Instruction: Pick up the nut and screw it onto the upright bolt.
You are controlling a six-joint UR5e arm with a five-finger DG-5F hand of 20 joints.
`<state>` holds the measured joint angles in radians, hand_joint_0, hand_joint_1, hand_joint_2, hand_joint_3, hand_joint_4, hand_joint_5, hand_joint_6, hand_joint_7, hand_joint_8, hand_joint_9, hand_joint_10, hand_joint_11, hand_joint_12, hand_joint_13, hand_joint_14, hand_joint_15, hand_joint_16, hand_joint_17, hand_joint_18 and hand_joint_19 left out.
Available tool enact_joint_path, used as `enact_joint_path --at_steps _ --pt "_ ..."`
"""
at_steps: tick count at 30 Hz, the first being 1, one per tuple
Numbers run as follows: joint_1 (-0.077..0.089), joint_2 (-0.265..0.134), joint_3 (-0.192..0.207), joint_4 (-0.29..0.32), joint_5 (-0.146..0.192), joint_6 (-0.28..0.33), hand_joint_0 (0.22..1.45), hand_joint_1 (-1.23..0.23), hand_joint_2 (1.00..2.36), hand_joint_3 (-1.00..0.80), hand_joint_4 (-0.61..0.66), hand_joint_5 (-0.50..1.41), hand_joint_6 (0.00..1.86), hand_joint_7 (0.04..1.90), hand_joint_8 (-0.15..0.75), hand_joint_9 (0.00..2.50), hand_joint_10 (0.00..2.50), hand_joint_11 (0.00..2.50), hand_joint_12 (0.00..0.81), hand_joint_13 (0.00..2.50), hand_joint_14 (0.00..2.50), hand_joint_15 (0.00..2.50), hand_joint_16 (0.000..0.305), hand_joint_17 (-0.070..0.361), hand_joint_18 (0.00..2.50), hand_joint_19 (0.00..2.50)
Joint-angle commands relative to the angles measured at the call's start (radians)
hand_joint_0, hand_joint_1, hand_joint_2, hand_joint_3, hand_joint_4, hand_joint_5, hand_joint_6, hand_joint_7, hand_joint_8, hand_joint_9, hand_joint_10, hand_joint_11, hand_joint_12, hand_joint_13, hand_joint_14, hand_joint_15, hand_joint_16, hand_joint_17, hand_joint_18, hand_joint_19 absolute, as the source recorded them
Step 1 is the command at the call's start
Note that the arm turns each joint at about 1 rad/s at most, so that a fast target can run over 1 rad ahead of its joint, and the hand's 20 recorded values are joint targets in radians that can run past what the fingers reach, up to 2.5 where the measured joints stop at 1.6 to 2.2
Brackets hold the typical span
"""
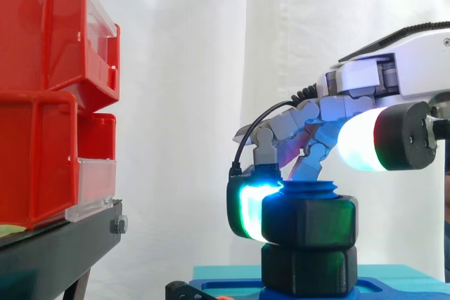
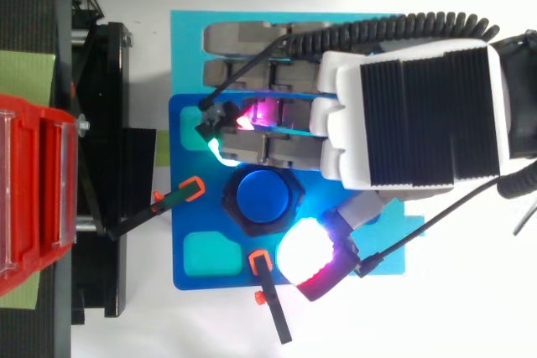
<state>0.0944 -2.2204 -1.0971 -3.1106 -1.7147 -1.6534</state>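
Top view: hand (image 2: 403,115) is reaching for the black nut (image 2: 230,200) sitting atop the upright blue bolt (image 2: 264,194), fingers (image 2: 222,147) at 10 o'clock, thumb at 5; probably light, rigid, slick, so opposite flats are looking safest.

Two red bins (image 1: 49,96) are stacked on a black stand (image 1: 63,244) at the left, before a white curtain (image 1: 190,68). The robot hand (image 1: 365,79) reaches in from the right, its fingers curled downward. One fingertip (image 1: 246,212), glowing cyan and white, rests against the left side of a black nut (image 1: 309,220). The nut sits near the top of a blue bolt (image 1: 309,189), above a second black hexagonal piece (image 1: 308,268) on a blue plate (image 1: 401,288). A white-glowing thumb pad (image 1: 362,138) sits higher, to the right.
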Motion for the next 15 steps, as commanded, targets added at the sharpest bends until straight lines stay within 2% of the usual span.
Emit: enact_joint_path --at_steps 1,8,12,13,15 --pt "-0.01 -0.001 0.013 -0.005 -0.014 -0.011 0.52 -0.09 1.0 -0.5 0.14 0.05 0.56 1.34 0.249 0.94 0.0 0.0 0.265 0.57 0.0 0.0 0.027 0.06 0.21 0.0" --pt "-0.028 -0.001 0.042 -0.051 -0.029 -0.04 0.53 -0.11 1.0 -0.5 0.13 0.08 0.56 1.36 0.213 1.21 0.0 0.0 0.197 0.76 0.0 0.0 0.018 0.041 0.42 0.0" --pt "-0.042 -0.001 0.056 -0.065 -0.04 -0.043 0.53 -0.12 1.0 -0.5 0.15 0.08 0.56 1.37 0.203 1.25 0.0 0.0 0.184 0.78 0.0 0.0 0.016 0.036 0.44 0.0" --pt "-0.042 -0.001 0.059 -0.066 -0.042 -0.043 0.53 -0.12 1.0 -0.5 0.16 0.08 0.52 1.46 0.217 1.24 0.0 0.0 0.193 0.76 0.0 0.0 0.017 0.037 0.43 0.0" --pt "-0.047 -0.001 0.065 -0.072 -0.046 -0.045 0.53 -0.12 1.0 -0.5 0.17 0.08 0.5 1.47 0.234 1.21 0.0 0.0 0.205 0.73 0.0 0.0 0.019 0.042 0.38 0.0"
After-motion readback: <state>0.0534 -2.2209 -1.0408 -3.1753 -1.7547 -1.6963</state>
